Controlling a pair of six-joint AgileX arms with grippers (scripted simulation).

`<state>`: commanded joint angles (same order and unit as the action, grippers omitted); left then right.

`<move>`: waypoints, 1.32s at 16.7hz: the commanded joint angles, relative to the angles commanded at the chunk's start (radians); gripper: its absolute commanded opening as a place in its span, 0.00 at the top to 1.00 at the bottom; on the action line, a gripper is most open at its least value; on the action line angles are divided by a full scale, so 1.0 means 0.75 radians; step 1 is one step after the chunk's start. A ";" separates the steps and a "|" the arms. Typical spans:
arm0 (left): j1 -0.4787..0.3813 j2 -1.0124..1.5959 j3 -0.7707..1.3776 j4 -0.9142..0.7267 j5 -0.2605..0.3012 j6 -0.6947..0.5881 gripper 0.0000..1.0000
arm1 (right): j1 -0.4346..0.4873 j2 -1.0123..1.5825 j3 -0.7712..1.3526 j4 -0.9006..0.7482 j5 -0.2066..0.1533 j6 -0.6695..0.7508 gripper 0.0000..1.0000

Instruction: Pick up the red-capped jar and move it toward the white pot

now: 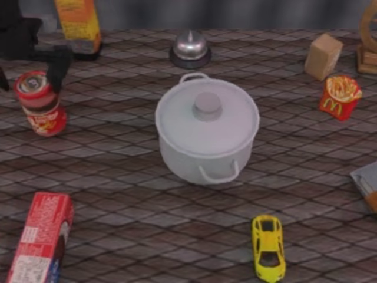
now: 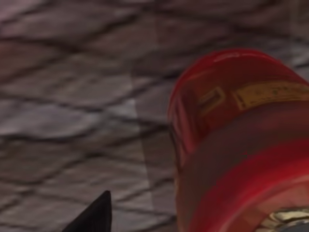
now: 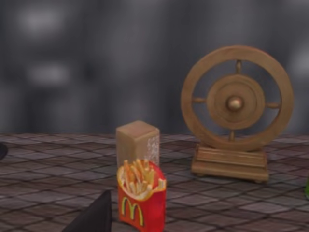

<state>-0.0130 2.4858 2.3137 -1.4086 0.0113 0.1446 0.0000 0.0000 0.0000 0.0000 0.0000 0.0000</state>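
From above, my left gripper (image 1: 32,73) straddles the red-capped jar (image 1: 41,103) at the desk's left, well apart from the white pot (image 1: 207,132), lid on, contents hidden. I'd close squarely before lifting. My left wrist view shows the jar beside one fingertip (image 2: 94,217); I cannot tell whether the jaws clamp it. Right arm: parked facing a fries carton (image 3: 141,195).

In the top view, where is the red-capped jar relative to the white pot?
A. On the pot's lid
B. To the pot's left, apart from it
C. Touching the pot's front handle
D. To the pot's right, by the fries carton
B: the red-capped jar sits well left of the white pot, with bare table between them.
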 joint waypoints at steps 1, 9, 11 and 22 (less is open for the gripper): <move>0.001 -0.003 -0.055 0.047 0.000 0.001 0.00 | 0.000 0.000 0.000 0.000 0.000 0.000 0.00; 0.003 -0.008 -0.194 0.182 0.000 0.003 0.08 | 0.000 0.000 0.000 0.000 0.000 0.000 0.00; 0.003 -0.008 -0.194 0.182 0.000 0.003 0.23 | 0.000 0.000 0.000 0.000 0.000 0.000 0.00; 0.003 -0.008 -0.194 0.182 0.000 0.003 1.00 | 0.000 0.000 0.000 0.000 0.000 0.000 0.00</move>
<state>-0.0106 2.4795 2.1679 -1.2723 0.0112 0.1470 0.0000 0.0000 0.0000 0.0000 0.0000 0.0000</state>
